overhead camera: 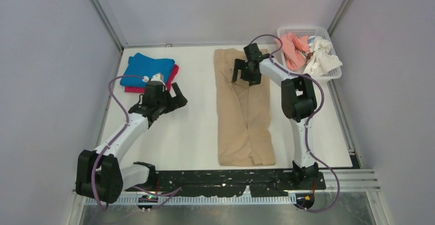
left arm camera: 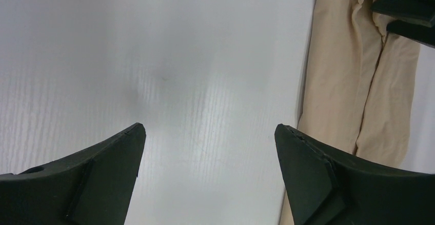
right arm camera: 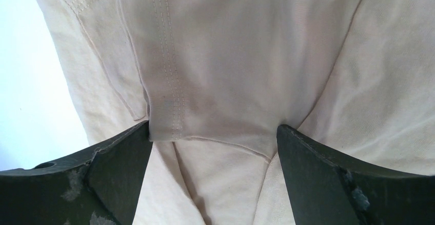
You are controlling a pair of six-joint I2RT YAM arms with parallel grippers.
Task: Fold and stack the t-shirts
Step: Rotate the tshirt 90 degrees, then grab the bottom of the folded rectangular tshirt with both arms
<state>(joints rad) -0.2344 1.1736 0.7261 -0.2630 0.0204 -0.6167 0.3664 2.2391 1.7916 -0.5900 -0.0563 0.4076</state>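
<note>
A tan t-shirt [overhead camera: 243, 109] lies lengthwise down the middle of the table, both sides folded in to a long narrow strip. My right gripper [overhead camera: 246, 74] hovers over its upper part, jaws open, with tan cloth [right arm camera: 231, 71] and a stitched sleeve hem below and nothing between the fingers. My left gripper [overhead camera: 179, 96] is open over bare table left of the shirt; the tan t-shirt's edge [left arm camera: 333, 81] shows at the right of its view. A folded blue t-shirt [overhead camera: 147, 70] lies on a magenta one [overhead camera: 172, 79] at the far left.
A white mesh basket [overhead camera: 308, 50] at the far right corner holds a salmon-pink t-shirt [overhead camera: 295, 48] and a white one [overhead camera: 320, 58]. Grey walls enclose the table. A black rail [overhead camera: 231, 176] runs along the near edge by the arm bases.
</note>
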